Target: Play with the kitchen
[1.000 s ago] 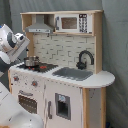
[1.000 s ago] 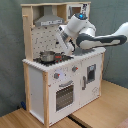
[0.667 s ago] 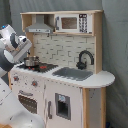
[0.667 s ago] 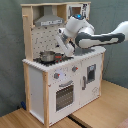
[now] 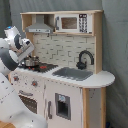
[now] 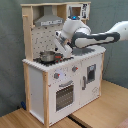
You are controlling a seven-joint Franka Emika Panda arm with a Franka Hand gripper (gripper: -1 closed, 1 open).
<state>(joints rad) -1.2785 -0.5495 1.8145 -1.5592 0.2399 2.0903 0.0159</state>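
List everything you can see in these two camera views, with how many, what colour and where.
kitchen: one, white and light wood, centre in both exterior views
pot: one, metallic, on the stovetop
stovetop: one, dark with red rings, counter end away from the sink
sink: one, grey, set in the counter
faucet: one, black, behind the sink
hood: one, grey, above the stovetop
microwave: one, white, top shelf
oven door: one, white, below the knobs
backdrop: one, grey-green, behind
gripper: one, white and black, over the stovetop beside the pot
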